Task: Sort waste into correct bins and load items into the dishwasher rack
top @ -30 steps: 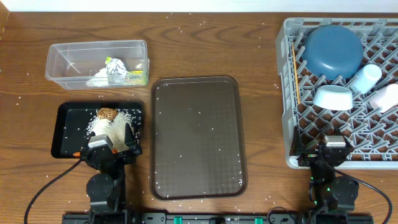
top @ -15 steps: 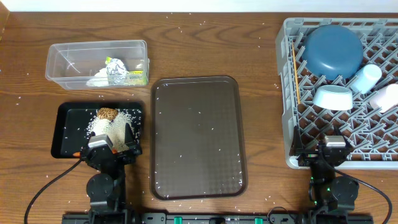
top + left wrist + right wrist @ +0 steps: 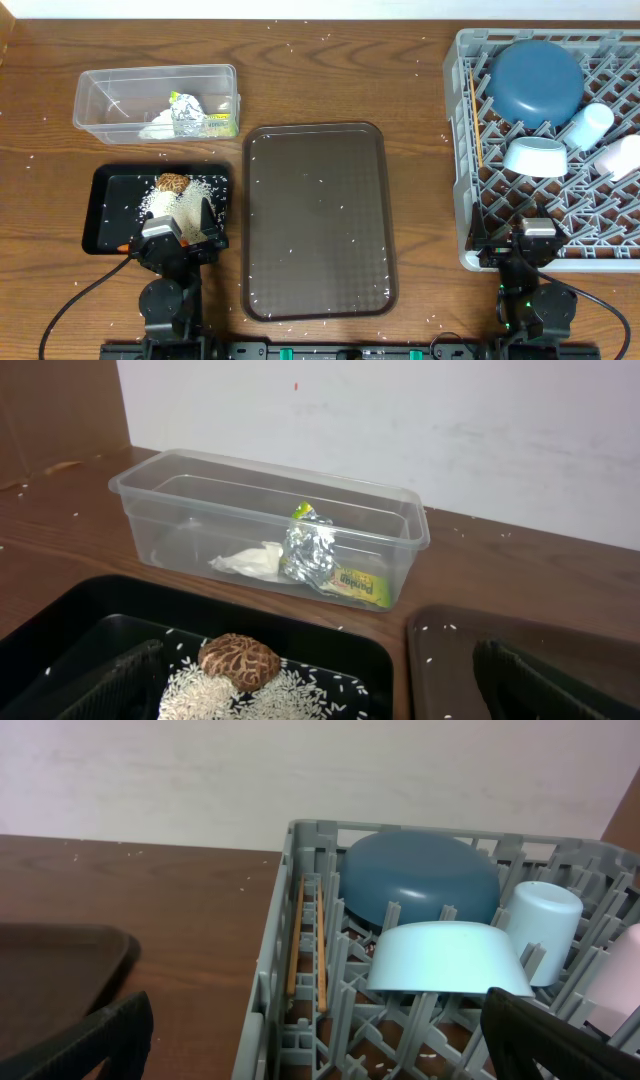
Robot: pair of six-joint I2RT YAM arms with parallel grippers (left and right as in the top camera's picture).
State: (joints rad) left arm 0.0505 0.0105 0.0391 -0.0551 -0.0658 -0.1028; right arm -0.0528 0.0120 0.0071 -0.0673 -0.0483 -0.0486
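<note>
Shows grey lattice dishwasher rack (image 3: 462,150) carrying upside-down dark-blue dish (image 3: 535,80), white bowl (image 3: 535,157), chopsticks (image 3: 475,120); left end effector (image 3: 320,690) and right end effector (image 3: 315,1020) spread wide, empty.

You look straight down on the whole table (image 3: 420,90) from overhead. Each wrist view sits low at the front edge, facing the back: the left shares the clear tub (image 3: 270,472) with overhead, the right the grey rack (image 3: 272,970).
</note>
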